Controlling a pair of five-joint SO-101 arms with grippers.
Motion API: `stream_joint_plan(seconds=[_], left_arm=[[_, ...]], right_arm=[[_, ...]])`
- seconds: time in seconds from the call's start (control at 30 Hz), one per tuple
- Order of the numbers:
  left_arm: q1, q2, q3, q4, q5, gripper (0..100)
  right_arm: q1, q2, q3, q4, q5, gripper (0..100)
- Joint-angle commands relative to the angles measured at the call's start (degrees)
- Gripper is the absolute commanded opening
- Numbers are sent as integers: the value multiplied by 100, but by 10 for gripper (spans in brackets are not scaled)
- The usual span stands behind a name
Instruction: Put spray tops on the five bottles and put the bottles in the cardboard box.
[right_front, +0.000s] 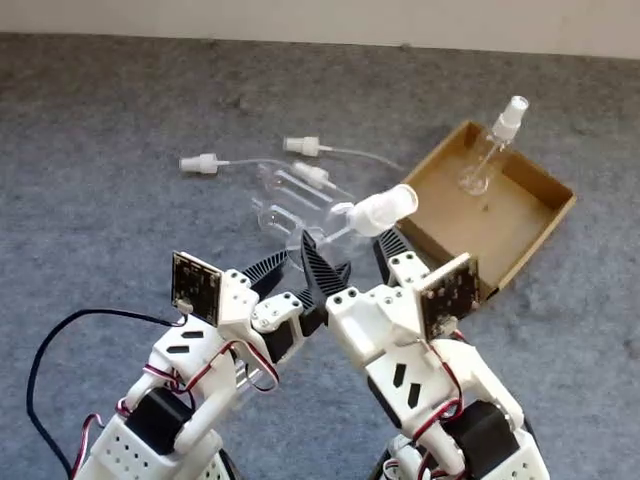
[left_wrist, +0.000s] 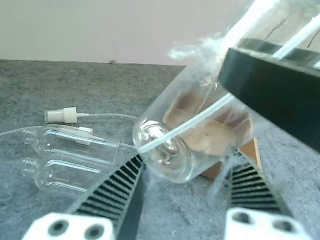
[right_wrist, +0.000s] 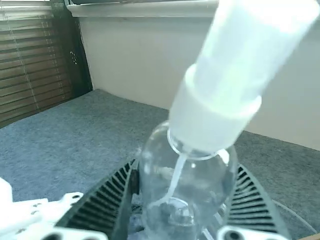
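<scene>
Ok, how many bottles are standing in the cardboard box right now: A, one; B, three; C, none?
A: a single bottle with its spray top on stands upright in the cardboard box.

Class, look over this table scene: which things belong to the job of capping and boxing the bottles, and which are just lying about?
Job: cardboard box; boxed bottle, capped, standing inside; held bottle, capped, in the right hand; empty bottles on the carpet; loose spray tops beside them.
Lying about: black cable beside an arm; window blinds in the room behind.
</scene>
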Motion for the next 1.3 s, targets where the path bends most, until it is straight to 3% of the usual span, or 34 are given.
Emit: stream_joint_plan(seconds=[0.0,0.33,0.5,0.6,0.8,1.27], left_arm=[[-119,-163,-66,-193,97,203],[-180,-171,-84,404,79,194],[-312,-171,-110,404,70,6],[-611,-171,-66,404,97,38],[-769,-171,-66,404,97,5],[-769,-171,259,387,79,5]], right_arm=[[224,-233,-233,127,-9,191],[2677,-180,-233,215,9,191],[3802,936,-242,-382,0,191],[4347,1622,-242,-1024,-18,191],[4444,2466,-198,-1938,0,191],[3591,4171,-189,-3486,9,191]])
